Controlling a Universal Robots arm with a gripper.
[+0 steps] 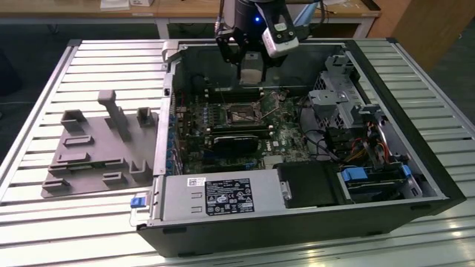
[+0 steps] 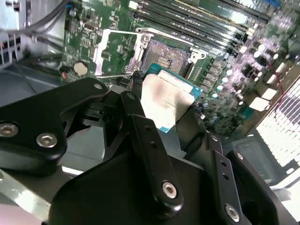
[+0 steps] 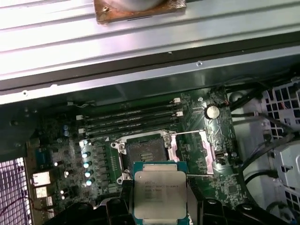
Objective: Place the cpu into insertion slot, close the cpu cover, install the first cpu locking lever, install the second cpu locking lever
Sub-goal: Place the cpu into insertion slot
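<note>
The cpu (image 3: 159, 192) is clamped in the pincer (image 1: 250, 70), its silvery lid facing the first wrist view, held in the air and apart from the board; one edge is cut off at the picture's border, and the black fingers (image 2: 140, 122) cover both its flanks, so its corners are hard to make out; in the second wrist view the pincer's own linkage hides much of the chip. The insertion slot (image 3: 145, 152) lies bare on the green motherboard (image 3: 70, 136), with the cpu over its edge rather than in it; in the exterior view the chip shows at twelve o'clock from the slot. The cpu cover (image 3: 192, 150) is flipped open, lying flat just beside the slot, green board visible through its window; a thin wire lever (image 3: 187, 133) runs along its rim, though where it ends I cannot tell. Long memory slots (image 3: 131, 117) and a coin battery (image 3: 213, 111) stand near the slot. The open computer case (image 1: 401, 128) holds a power supply (image 1: 222, 197) at six o'clock from the slot and tangled cables (image 1: 334, 147) at three o'clock, hiding the board there; a grey moulded tray (image 1: 97, 156) sits at nine o'clock from the case on the slatted counter (image 1: 44, 233).
</note>
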